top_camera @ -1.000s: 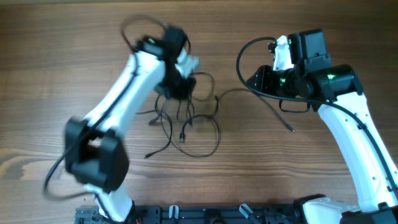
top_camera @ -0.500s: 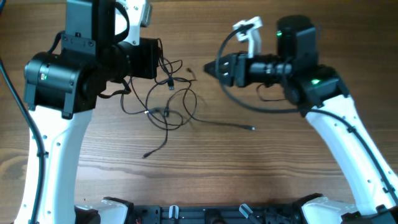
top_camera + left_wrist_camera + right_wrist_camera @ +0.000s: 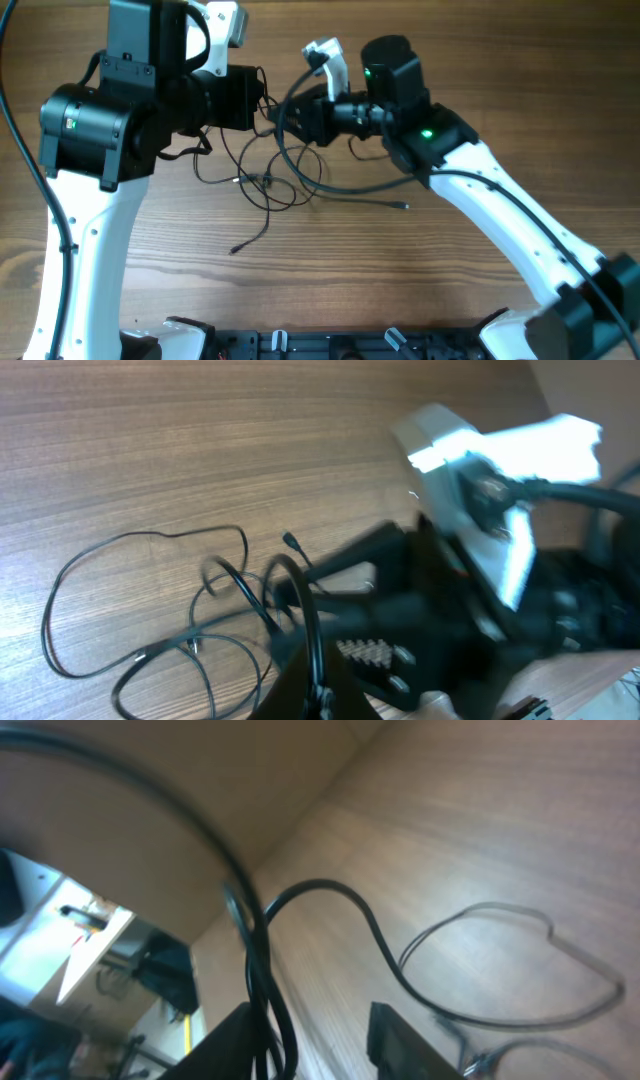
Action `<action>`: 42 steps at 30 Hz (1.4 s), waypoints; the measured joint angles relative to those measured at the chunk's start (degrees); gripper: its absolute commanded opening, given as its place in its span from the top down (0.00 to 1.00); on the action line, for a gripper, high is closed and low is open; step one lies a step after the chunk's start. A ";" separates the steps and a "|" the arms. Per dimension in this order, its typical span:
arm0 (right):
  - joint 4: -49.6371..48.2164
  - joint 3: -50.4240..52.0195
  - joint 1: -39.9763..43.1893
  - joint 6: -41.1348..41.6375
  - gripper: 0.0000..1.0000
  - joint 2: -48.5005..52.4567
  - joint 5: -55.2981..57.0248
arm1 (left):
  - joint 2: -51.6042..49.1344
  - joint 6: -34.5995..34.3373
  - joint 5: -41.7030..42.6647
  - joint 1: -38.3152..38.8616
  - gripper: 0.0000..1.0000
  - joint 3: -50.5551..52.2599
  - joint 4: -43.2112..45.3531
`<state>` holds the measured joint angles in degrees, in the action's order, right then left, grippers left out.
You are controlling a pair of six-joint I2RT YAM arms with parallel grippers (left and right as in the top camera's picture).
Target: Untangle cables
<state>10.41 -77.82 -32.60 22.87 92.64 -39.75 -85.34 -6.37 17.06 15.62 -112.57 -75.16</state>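
Thin black cables [image 3: 268, 182] lie in tangled loops with tiny plug ends at the middle of the desk [image 3: 350, 290]. A few strands rise toward the far left. The left hand [image 3: 262, 97] is closed tight on those raised strands. The right hand [image 3: 312, 1017], just right of it, stands partly open; whether it grips anything cannot be told.

A wood-grain table [image 3: 420, 280] is filling the overhead view. Behind it a plain tan wall [image 3: 280, 770] is rising, and a brightly lit room [image 3: 60, 955] is showing beyond.

Left arm [image 3: 100, 130] jaws closed, right arm [image 3: 480, 190] jaws parted
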 measured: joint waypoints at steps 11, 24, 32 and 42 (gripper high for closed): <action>24.76 -1.33 -0.17 16.02 0.95 1.38 24.50 | -0.52 0.00 -1.90 -2.49 0.96 0.59 0.07; 20.39 0.39 2.01 -0.66 0.96 2.34 11.74 | 5.81 -1.14 1.51 -15.82 0.94 0.44 -2.51; 17.14 0.50 1.79 -8.94 0.96 -6.60 -6.56 | -4.42 7.80 5.66 -14.88 0.53 0.44 -7.54; 20.15 0.50 4.33 -10.58 0.96 -16.83 -9.75 | -17.77 38.42 28.24 -14.51 0.28 0.44 -17.77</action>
<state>30.57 -77.32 -28.27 12.29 75.81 -49.50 -103.11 32.05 45.30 1.10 -112.14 -92.92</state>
